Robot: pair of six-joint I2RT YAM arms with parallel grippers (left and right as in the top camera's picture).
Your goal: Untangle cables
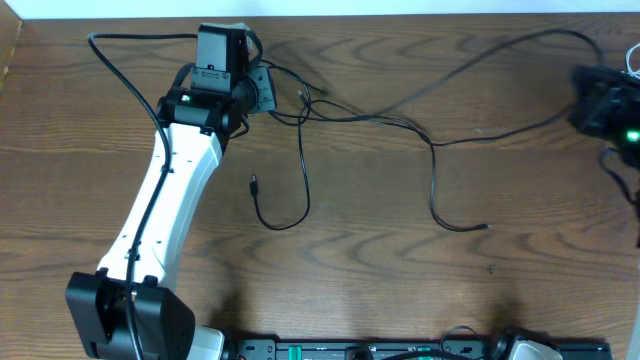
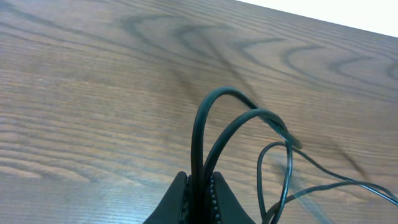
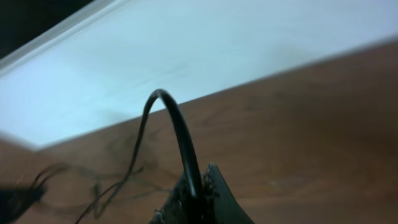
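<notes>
Thin black cables (image 1: 400,120) lie stretched across the wooden table between my two grippers. My left gripper (image 1: 265,90), at the back left, is shut on two black cable strands (image 2: 214,134) that arch up out of its jaws (image 2: 200,190). One cable hangs forward in a loop (image 1: 300,200) that ends in a small plug (image 1: 253,183). Another drops to a free end (image 1: 486,228). My right gripper (image 1: 585,95), at the far right, is shut on one black cable (image 3: 180,137) between its jaws (image 3: 198,186). A thin white cord shows just behind my right gripper.
The left arm's thicker black wire (image 1: 120,65) runs along the arm at the back left. The table's far edge (image 1: 400,12) meets a white wall just behind both grippers. A black rail (image 1: 400,350) lies along the front edge.
</notes>
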